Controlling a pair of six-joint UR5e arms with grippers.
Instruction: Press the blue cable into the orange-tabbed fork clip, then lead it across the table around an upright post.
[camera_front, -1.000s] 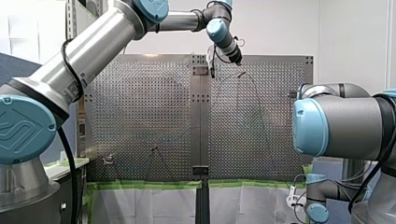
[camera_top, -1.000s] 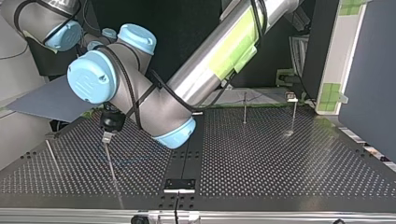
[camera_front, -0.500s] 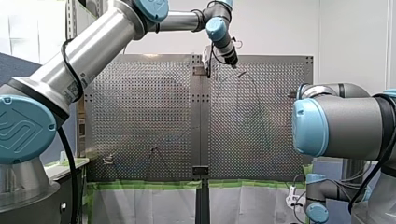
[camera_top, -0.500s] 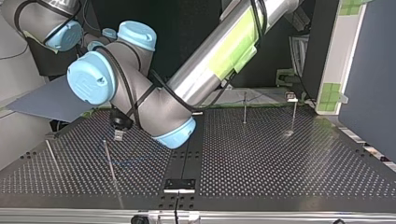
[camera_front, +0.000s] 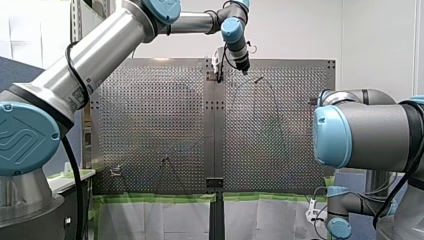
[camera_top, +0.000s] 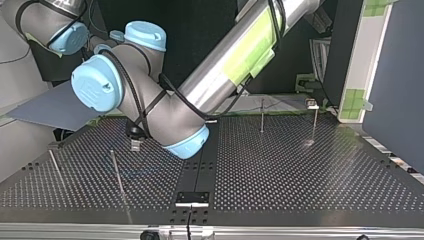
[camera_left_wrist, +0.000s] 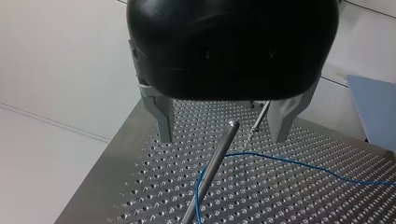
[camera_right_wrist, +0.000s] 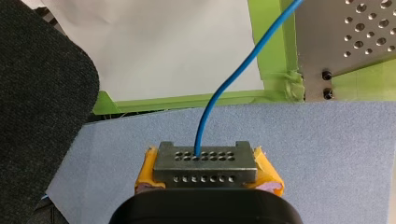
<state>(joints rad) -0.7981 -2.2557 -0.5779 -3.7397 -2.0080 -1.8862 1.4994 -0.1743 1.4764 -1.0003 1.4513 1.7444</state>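
My left gripper (camera_left_wrist: 224, 135) is open, its two metal fingers (camera_left_wrist: 163, 123) standing wide apart above the perforated table (camera_left_wrist: 303, 196). A thin metal post (camera_left_wrist: 217, 154) leans up between and just ahead of them, touching neither. The blue cable (camera_left_wrist: 289, 161) lies on the table and bends around that post's foot. In the top view the left gripper (camera_top: 135, 146) hangs a little to the right of the post (camera_top: 117, 172). My right gripper (camera_right_wrist: 208, 161), with yellow pads, is shut on a perforated metal block, through which the blue cable runs out.
More upright posts stand at the top view's left edge (camera_top: 56, 167) and far right (camera_top: 262, 115), beside a small fixture (camera_top: 311, 103). Green tape (camera_right_wrist: 275, 51) edges the table. My right arm's elbow (camera_front: 360, 130) fills the front view's right side.
My left gripper has drawn away from the post's top, shifting toward the front view's left and the top view's right, while the wrist turned more upright. The right arm has stayed put.
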